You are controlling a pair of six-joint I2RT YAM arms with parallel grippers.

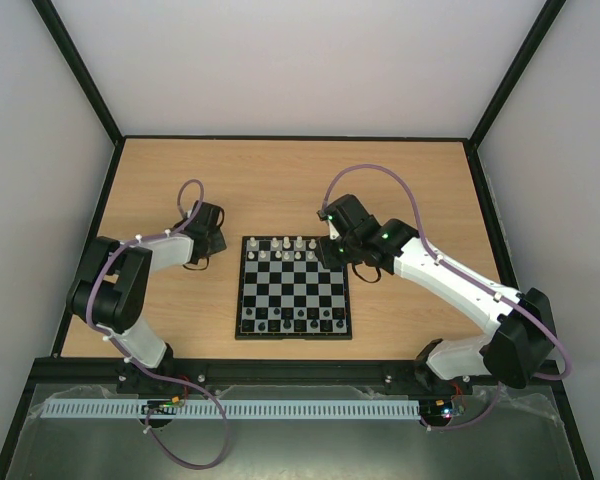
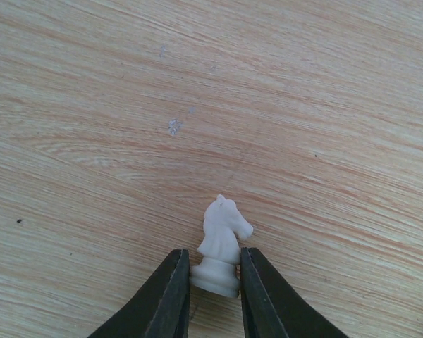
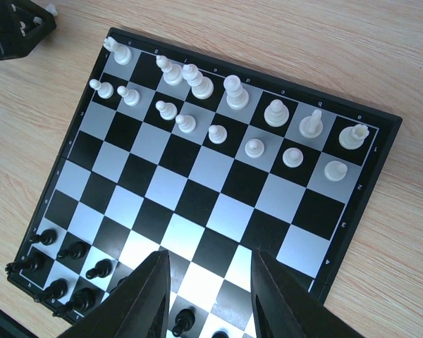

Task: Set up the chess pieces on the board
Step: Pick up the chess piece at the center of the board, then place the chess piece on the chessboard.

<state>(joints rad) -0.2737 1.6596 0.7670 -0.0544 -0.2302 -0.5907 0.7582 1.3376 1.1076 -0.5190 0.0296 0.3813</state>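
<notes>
Snugly in left tool [image 2: 213, 255]: smooth whitish knight [image 2: 222, 243]

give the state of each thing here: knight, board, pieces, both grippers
knight, on its side in the left gripper, off the board
left gripper, shut on the knight's base
right gripper, open, empty, above the board
board, flat on the table
white pieces, upright in two rows, one back-row square empty
black pieces, upright at the opposite edge, partly hidden
</notes>
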